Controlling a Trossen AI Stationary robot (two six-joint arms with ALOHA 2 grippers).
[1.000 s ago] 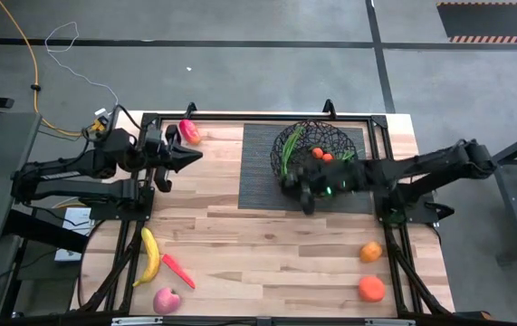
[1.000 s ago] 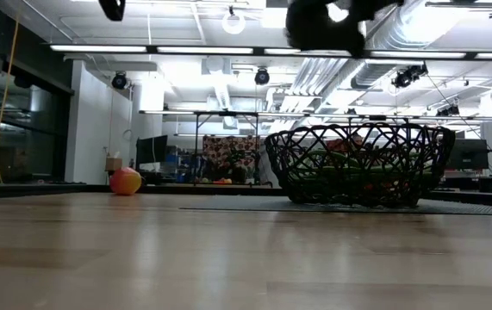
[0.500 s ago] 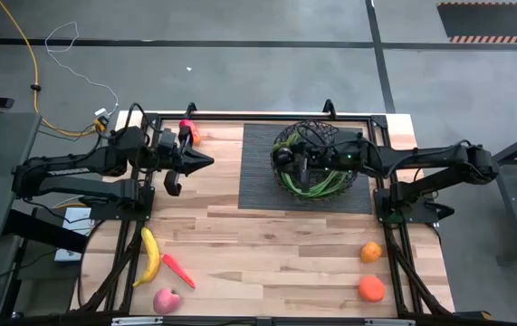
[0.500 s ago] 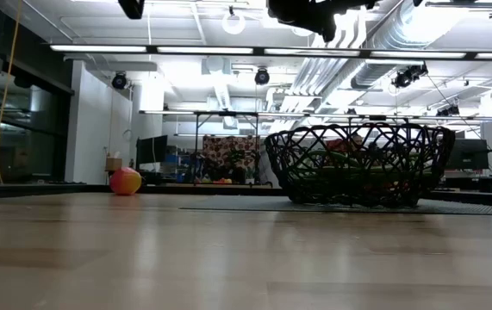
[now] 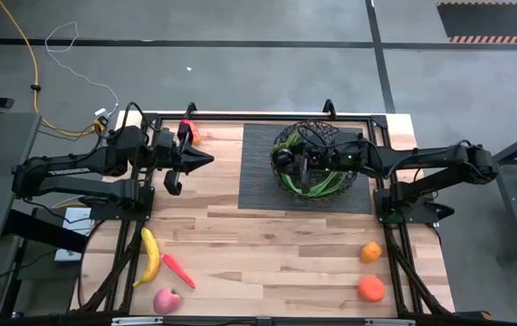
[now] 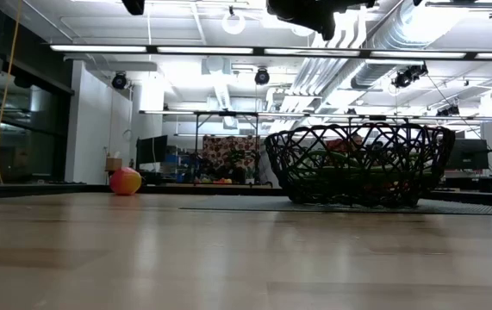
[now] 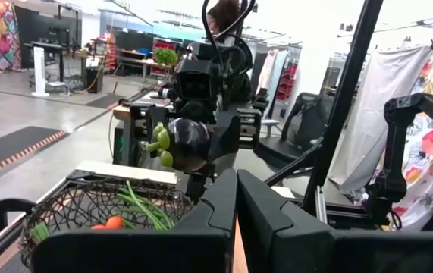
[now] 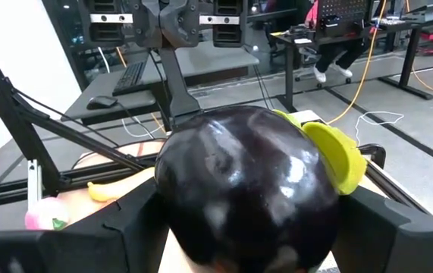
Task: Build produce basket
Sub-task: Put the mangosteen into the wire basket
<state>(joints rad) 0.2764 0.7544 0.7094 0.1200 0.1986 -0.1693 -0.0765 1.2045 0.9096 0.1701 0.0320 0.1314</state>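
**benchrat:** Your right gripper (image 5: 283, 156) is hanging above the basket (image 5: 353, 145) with its fingers clamped around the dark round fruit (image 8: 248, 199). Biggest risk from here, I'd say: that thing looks glossy and round, and it sits over the left part of the bowl, not dead centre. Let go from up there and it could clip the wire rim, bounce, and roll off across the table (image 5: 267, 244). It might also land on the small tomatoes (image 7: 107, 223) and squash them.

**wirefan:** How's the basket itself looking?

**benchrat:** Black crisscross wire bowl, see-through, sitting on the dark ribbed mat (image 5: 256, 186) at the far side. Already inside: the long green beans (image 5: 324, 186) curled round the bottom, plus those little tomatoes. Still on the wood: banana (image 5: 150, 256), carrot (image 5: 177, 270) and apple (image 5: 167, 301) near your left front corner, two oranges (image 5: 371, 270) front right, mango (image 5: 189, 132) at the back.

**wirefan:** Left arm in the way?

**benchrat:** Your left gripper (image 5: 205, 159) hovers beside the mango with its fingers pressed together, holding nothing. It points toward the basket, so watch for a clash if both reach in.
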